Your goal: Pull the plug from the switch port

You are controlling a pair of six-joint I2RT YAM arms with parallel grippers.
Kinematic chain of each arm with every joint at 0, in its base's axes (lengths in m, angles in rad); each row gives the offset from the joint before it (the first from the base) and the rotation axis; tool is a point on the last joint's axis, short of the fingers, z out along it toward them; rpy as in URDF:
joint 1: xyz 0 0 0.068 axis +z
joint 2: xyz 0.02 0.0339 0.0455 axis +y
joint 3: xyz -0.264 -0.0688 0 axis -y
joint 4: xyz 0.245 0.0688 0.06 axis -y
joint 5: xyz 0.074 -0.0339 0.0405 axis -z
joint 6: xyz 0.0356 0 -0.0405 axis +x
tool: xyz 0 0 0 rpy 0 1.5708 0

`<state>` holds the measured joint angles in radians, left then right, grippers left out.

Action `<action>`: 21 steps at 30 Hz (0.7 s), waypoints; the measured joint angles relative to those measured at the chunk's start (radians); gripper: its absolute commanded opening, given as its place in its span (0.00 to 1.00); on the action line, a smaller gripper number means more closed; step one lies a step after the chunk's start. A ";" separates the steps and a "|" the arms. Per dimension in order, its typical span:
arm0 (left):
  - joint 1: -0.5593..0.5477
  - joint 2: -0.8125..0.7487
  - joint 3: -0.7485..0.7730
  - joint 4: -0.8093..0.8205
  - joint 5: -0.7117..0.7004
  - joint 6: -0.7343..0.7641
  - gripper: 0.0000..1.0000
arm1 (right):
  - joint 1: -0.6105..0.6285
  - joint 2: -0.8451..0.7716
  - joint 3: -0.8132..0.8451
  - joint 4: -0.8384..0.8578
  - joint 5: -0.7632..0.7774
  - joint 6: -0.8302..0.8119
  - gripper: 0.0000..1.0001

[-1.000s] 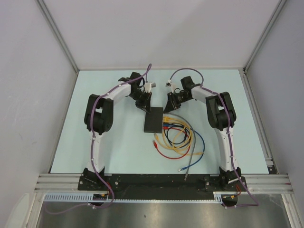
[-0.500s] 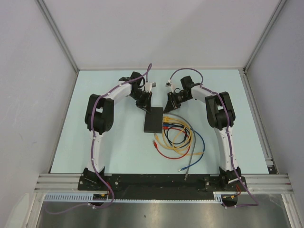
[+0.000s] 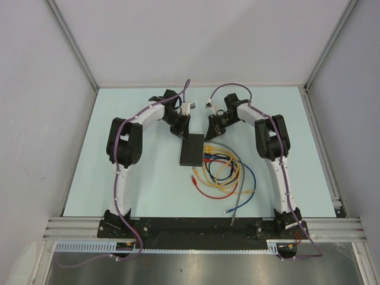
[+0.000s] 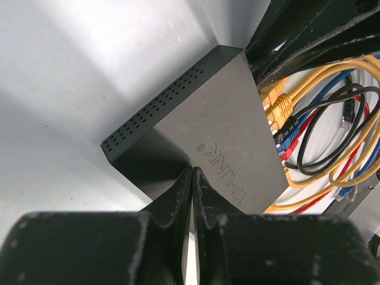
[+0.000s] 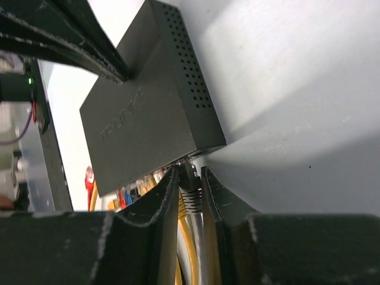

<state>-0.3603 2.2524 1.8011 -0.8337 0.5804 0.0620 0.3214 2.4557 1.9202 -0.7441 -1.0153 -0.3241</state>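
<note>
My right gripper [image 5: 190, 178] clamps the plug [image 5: 190, 195] at the switch [image 5: 142, 113] just ahead. My left gripper [image 4: 193, 175], closed, rests its tips on the switch. Next, I'd pull straight back.

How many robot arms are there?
2. The left arm curves in from the left to the switch. The right arm curves in from the right, with the right gripper shut on a gray plug.
</note>
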 measured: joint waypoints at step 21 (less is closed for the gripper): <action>-0.011 0.014 0.019 0.003 0.015 -0.001 0.11 | -0.021 0.092 0.161 -0.341 -0.014 -0.181 0.00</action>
<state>-0.3710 2.2669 1.8198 -0.8307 0.5957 0.0612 0.3008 2.5477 2.0808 -1.0847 -1.0290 -0.5049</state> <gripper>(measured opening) 0.102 0.212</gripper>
